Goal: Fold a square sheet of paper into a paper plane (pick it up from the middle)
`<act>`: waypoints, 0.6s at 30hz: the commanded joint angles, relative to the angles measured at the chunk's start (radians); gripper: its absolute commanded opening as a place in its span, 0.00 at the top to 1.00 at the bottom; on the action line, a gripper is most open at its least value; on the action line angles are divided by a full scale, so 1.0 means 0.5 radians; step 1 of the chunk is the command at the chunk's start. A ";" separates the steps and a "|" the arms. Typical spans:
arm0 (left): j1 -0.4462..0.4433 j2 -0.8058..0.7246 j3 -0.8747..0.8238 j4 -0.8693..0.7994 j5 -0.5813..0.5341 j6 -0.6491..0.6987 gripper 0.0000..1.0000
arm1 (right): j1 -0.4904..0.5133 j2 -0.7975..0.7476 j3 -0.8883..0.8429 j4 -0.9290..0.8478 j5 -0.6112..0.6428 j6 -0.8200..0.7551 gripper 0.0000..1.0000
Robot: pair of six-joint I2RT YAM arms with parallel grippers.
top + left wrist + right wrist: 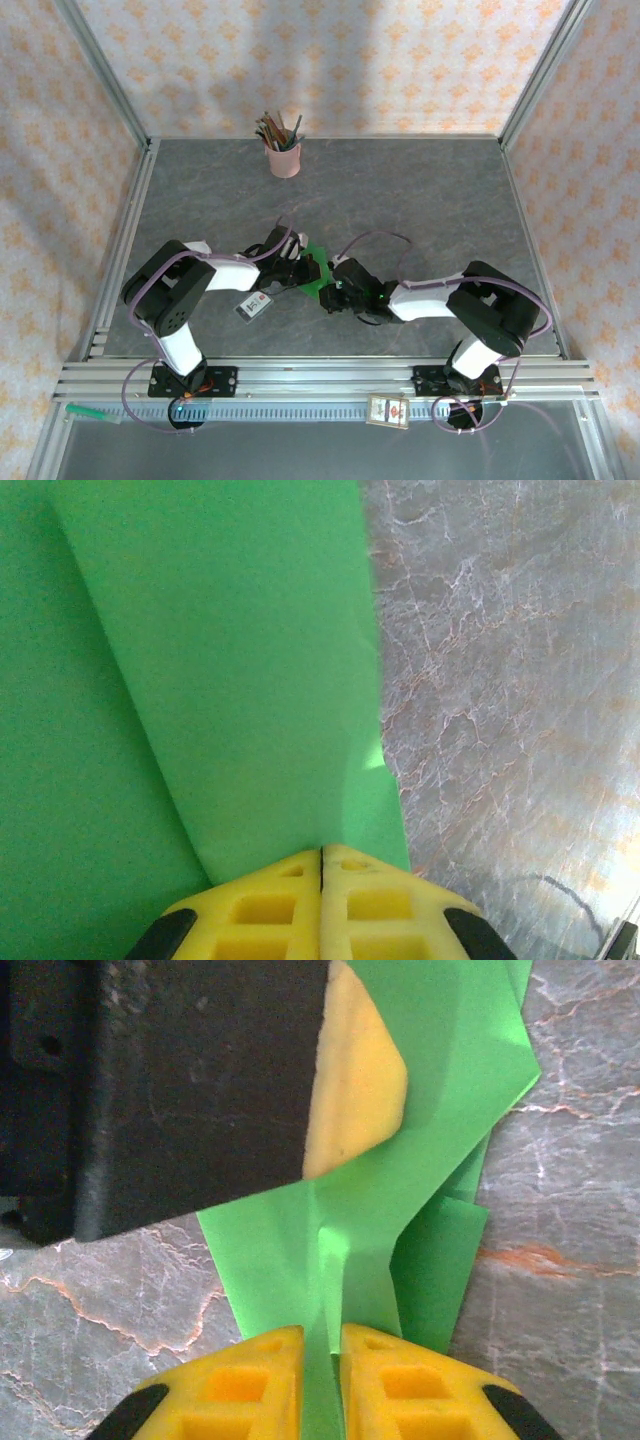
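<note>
The square sheet of paper (318, 262) is bright green and creased into a narrower, folded shape, held just above the grey table between both arms. My left gripper (300, 268) comes in from the left; in its wrist view the yellow fingers (270, 900) are pressed together on the sheet's edge (230, 680). My right gripper (332, 290) comes in from the right. Its jaws (322, 1345) stand nearly closed, slightly apart around a raised fold of the green sheet (440, 1080). The left gripper's yellow finger (355, 1090) and dark body lie on the paper just beyond.
A pink cup of pencils (284, 158) stands at the back. A small white dark-bordered card (254, 306) lies near the left arm, another card (388, 411) on the front rail. Metal frame posts and patterned walls bound the marbled table (430, 200).
</note>
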 commanded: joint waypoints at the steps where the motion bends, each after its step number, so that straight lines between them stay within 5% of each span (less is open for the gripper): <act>1: 0.051 0.107 -0.011 -0.199 -0.254 0.115 0.91 | -0.005 -0.030 0.054 -0.222 0.029 -0.022 0.81; 18: 0.048 0.116 -0.033 -0.211 -0.271 0.146 0.92 | -0.002 -0.232 0.172 -0.262 -0.133 -0.048 0.77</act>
